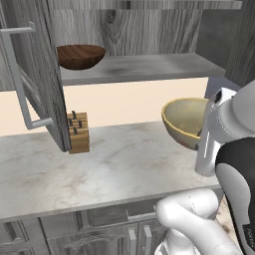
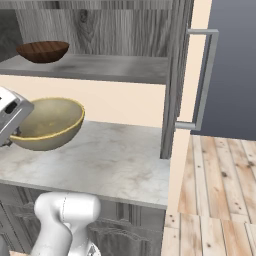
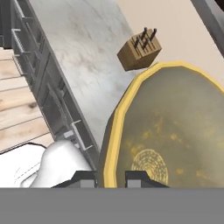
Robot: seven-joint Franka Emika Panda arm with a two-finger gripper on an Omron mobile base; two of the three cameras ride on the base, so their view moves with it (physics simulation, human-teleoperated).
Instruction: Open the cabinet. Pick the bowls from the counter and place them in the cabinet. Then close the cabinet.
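Dark brown bowl point(image 1: 80, 56) on open cabinet point(image 1: 144, 67) shelf, beige bowl point(image 1: 185, 121) (tilted) above marbled counter point(image 1: 109, 167)

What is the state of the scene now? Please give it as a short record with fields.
cabinet: both doors open
dark brown bowl: upright on the cabinet's shelf, left part
beige bowl: held above the counter, tilted
gripper: shut on the beige bowl's rim
knife block: upright on the counter, beside the left door
done: one bowl stored
remaining: store the beige bowl, close the doors
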